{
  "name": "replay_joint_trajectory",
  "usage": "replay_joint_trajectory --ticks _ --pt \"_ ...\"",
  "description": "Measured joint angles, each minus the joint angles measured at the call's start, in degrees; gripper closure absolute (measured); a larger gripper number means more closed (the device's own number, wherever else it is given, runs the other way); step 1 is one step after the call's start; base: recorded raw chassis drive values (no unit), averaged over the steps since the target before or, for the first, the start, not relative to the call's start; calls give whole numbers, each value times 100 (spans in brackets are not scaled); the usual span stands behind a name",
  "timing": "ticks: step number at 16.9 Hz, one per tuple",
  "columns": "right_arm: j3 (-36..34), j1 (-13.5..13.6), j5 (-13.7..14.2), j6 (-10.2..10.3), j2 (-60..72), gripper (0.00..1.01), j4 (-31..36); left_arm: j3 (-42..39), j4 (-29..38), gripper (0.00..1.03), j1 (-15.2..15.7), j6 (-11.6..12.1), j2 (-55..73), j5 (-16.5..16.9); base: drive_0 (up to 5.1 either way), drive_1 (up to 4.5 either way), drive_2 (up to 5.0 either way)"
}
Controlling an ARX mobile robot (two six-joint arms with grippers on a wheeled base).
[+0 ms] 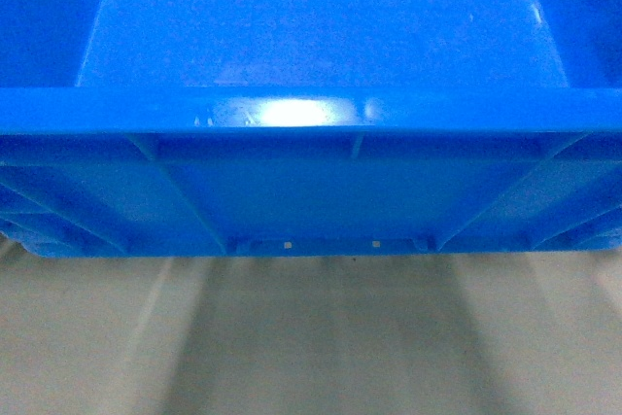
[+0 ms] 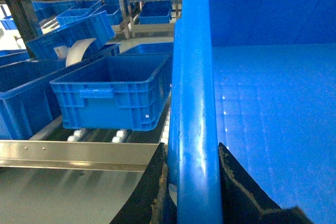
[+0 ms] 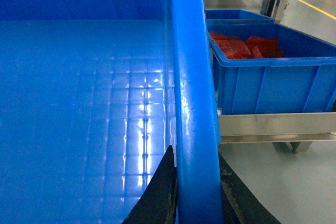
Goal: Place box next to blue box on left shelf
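The box (image 1: 311, 172), a big bright-blue crate, fills the upper head view, held up over the pale floor. My left gripper (image 2: 192, 182) is shut on the box's left rim (image 2: 194, 77), one black finger on each side. On the opposite rim (image 3: 191, 103) my right gripper (image 3: 195, 187) is shut the same way. The blue box (image 2: 113, 90), smaller, sits on the left shelf (image 2: 97, 136) of white rollers, left of my held box in the left wrist view. Neither gripper shows in the head view.
A steel rail (image 2: 79, 155) fronts the roller shelf. More blue crates (image 2: 68, 32) fill the racks behind and to the left. On the right, a blue crate with red parts (image 3: 262, 72) rests on a steel frame (image 3: 278, 127). Grey floor (image 1: 311, 337) lies below.
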Motion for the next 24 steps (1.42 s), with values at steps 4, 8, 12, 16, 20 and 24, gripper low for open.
replay_joint_trajectory --ticks 4,8,12,16,20,24 --pt "-11 0 -9 -2 0 91 -50 0 -61 85 0 4 0 -4 0 0 0" --pt "-13 0 -7 0 0 91 -20 0 -33 85 0 4 0 0 0 0 0" --pt "-13 0 -7 0 0 91 -9 0 -17 85 0 4 0 0 0 0 0" --pt "-13 0 -7 0 0 91 -11 0 -17 85 0 4 0 0 0 0 0" --pt "-13 0 -7 -2 -4 91 4 0 2 85 0 7 0 -4 2 288 -285" --pt "-13 0 -7 -2 -4 91 -2 0 -4 85 0 7 0 -4 2 433 -428"
